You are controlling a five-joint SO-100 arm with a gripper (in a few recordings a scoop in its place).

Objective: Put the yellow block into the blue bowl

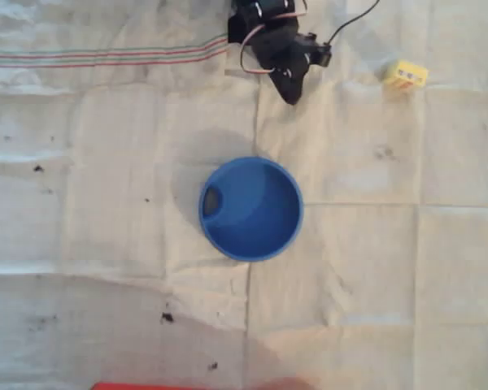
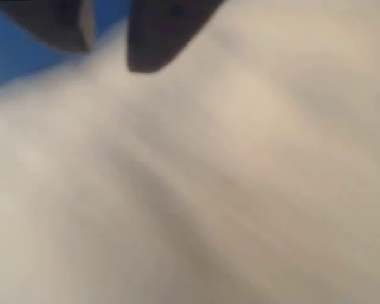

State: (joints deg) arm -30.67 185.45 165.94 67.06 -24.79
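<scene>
Overhead view: I see the gripper (image 1: pixel 291 91) at the top edge, tips pointing down the frame, over the cloth (image 1: pixel 106 162).
Block: block (image 1: pixel 405 75) lies on the cloth to the right of the gripper in the frame, well apart, untouched.
Bowl: bowl (image 1: pixel 251 209) sits mid-frame, below the gripper, apart from it.
Pincer state: wrist view is blurred; fingers (image 2: pixel 158 38) are shut with nothing between them, bowl blue (image 2: pixel 12 54) behind.
</scene>
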